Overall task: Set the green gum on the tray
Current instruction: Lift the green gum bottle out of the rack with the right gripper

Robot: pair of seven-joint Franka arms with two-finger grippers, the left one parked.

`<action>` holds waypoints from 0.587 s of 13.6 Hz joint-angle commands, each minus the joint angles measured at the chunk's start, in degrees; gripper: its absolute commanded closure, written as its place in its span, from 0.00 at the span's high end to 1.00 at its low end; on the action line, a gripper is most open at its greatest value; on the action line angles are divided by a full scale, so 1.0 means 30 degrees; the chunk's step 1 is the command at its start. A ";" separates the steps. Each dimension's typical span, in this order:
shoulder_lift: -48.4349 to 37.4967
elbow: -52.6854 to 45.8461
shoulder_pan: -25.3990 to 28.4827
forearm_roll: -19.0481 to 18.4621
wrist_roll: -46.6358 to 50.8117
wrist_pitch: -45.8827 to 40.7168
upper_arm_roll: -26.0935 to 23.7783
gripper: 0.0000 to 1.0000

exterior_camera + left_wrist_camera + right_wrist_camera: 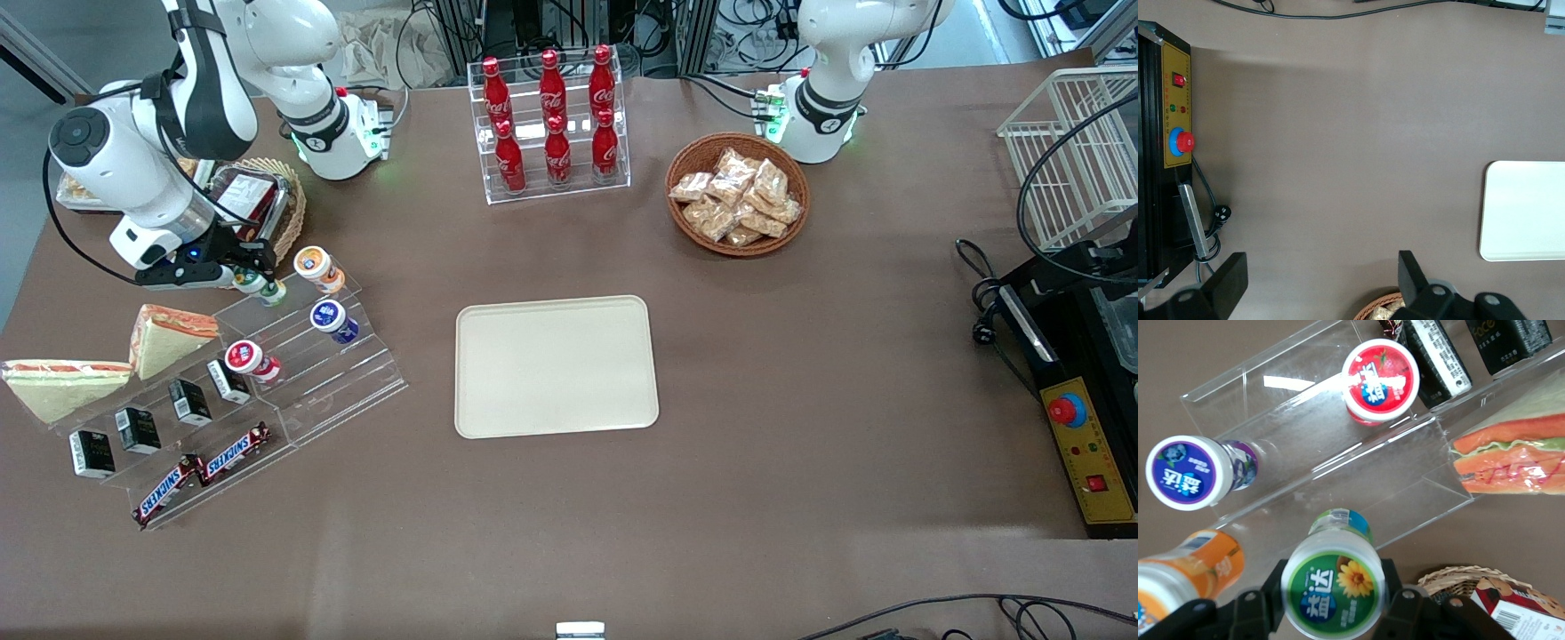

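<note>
The green gum [1333, 592], a small bottle with a white lid marked green and a yellow flower, stands at the top step of a clear acrylic stand [342, 384]. My right gripper [1333, 599] has its two black fingers pressed against either side of the lid, shut on it. From the front, the gripper [253, 277] hovers over that top step, with the green gum [269, 292] showing just beneath it. The cream tray [556, 366] lies flat mid-table, toward the parked arm's end from the stand, with nothing on it; one end of the tray [1525, 210] shows in the left wrist view.
Orange-lidded [317, 268], blue-lidded [332, 320] and red-lidded [248, 359] bottles share the stand with small black boxes [138, 429] and Snickers bars [227, 455]. Sandwiches [169, 333] lie beside it. A wicker basket [286, 200], a cola rack [551, 124] and a snack basket [738, 194] stand farther back.
</note>
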State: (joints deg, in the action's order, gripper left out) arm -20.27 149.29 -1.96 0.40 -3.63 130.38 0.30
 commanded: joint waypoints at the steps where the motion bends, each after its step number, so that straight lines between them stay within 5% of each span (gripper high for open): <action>1: -0.0098 -0.0336 0.0302 0.0188 0.0477 -0.0041 0.0076 0.46; 8: 0.1742 -0.8730 0.0302 0.0745 0.0477 -0.8582 0.0047 0.46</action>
State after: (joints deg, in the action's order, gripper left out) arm -19.83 133.33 -1.42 1.46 -2.69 112.32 0.30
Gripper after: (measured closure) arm 0.414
